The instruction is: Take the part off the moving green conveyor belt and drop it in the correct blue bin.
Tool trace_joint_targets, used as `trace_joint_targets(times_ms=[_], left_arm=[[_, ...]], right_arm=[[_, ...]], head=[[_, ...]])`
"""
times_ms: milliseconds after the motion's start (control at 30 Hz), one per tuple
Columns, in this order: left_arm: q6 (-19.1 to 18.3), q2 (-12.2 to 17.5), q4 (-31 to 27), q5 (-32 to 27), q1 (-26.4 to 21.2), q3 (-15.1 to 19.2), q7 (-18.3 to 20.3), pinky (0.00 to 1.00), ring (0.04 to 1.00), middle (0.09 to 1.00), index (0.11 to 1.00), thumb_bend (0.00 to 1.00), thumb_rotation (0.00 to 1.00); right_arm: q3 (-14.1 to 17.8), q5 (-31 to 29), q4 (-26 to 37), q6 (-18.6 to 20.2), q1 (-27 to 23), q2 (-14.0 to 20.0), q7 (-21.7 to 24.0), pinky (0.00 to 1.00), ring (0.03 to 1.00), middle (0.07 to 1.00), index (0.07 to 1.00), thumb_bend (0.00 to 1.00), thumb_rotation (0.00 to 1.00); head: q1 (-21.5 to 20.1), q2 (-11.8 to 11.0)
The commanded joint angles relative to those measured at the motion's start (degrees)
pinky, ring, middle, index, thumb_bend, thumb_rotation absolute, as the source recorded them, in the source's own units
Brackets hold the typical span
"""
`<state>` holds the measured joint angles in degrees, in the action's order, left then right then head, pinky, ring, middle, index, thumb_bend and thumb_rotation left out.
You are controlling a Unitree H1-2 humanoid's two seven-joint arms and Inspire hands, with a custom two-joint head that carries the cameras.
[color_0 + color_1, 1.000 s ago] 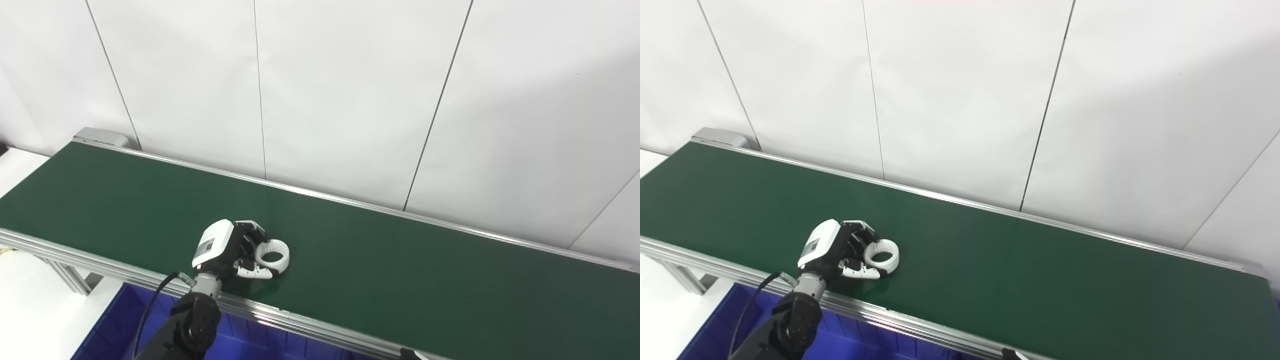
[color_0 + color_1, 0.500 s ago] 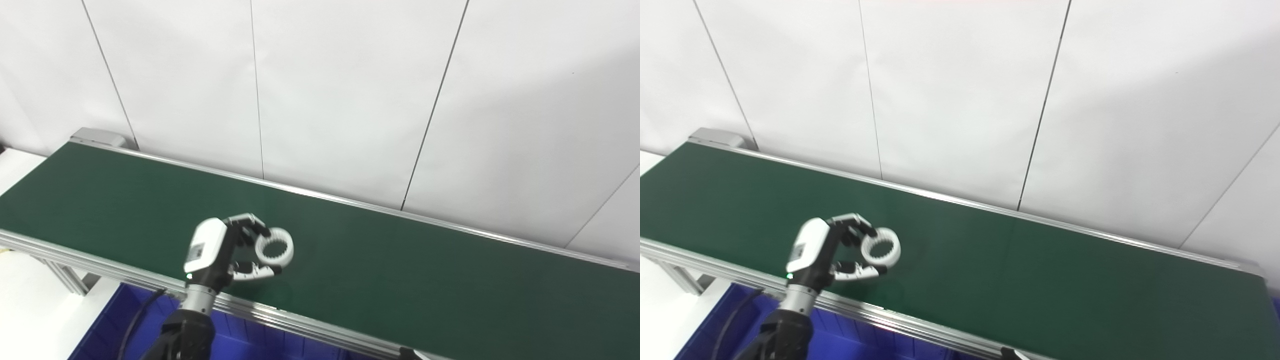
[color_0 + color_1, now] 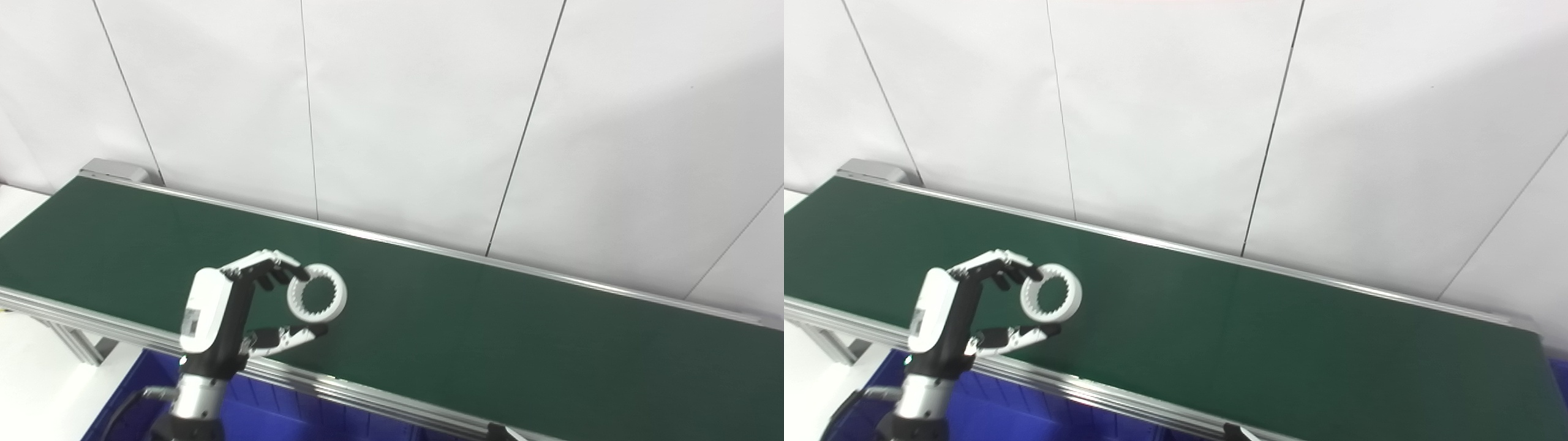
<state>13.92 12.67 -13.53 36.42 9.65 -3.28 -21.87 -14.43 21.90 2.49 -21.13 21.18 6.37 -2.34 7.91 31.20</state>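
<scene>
Left eye view showed the left hand [image 3: 236, 312] pinching the white toothed ring [image 3: 316, 301] between fingertips and thumb, the ring at its 3 o'clock, raised above the green belt [image 3: 490, 318].

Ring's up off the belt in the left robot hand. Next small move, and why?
Probably draw the left robot hand back toward the near rail, over the blue bin below. The white toothed ring is pinched between fingertips and thumb, clear of the green belt but hanging above it; the bin lies on the near side. Hold the grip until it is over the bin.
</scene>
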Motion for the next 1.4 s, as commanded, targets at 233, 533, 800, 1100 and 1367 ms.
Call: trace_joint_targets(times_ms=[233,533,800,1100,1367], left_arm=[[8.46,1.22,2.07,-2.89,5.65,0.85,1.04,0.36,0.466,0.496,0.508,0.48,0.00],[9.96,2.41,4.75,-3.51,8.48,1.33,4.84,0.37,0.474,0.503,0.487,0.48,0.00],[8.38,2.92,5.13,-3.01,9.20,0.30,9.63,0.36,0.467,0.497,0.506,0.48,0.00],[7.03,4.41,6.45,-1.04,9.19,-1.13,14.19,0.55,0.492,0.500,0.486,0.50,0.00],[4.30,5.34,4.32,-0.29,10.66,-2.04,17.28,0.69,0.710,0.564,0.470,0.51,0.00]], right_arm=[[-0.30,-0.48,5.47,2.66,0.85,-1.42,1.36,0.67,0.770,0.810,0.826,1.00,0.12],[-0.70,-1.54,8.21,5.32,1.56,-2.11,2.45,0.76,0.822,0.849,0.871,0.94,0.18],[-0.72,-3.26,9.06,6.32,0.93,-1.81,3.09,0.78,0.832,0.865,0.886,0.92,0.25],[-0.11,-3.45,11.70,9.46,0.91,-1.90,4.47,0.78,0.837,0.867,0.881,0.94,0.27],[-0.02,-2.01,13.20,10.46,0.70,-1.54,4.59,0.77,0.818,0.855,0.877,0.93,0.29]], head=[[-4.66,5.73],[-5.65,10.98],[-4.73,15.25],[-3.50,17.94],[-3.18,19.15]])
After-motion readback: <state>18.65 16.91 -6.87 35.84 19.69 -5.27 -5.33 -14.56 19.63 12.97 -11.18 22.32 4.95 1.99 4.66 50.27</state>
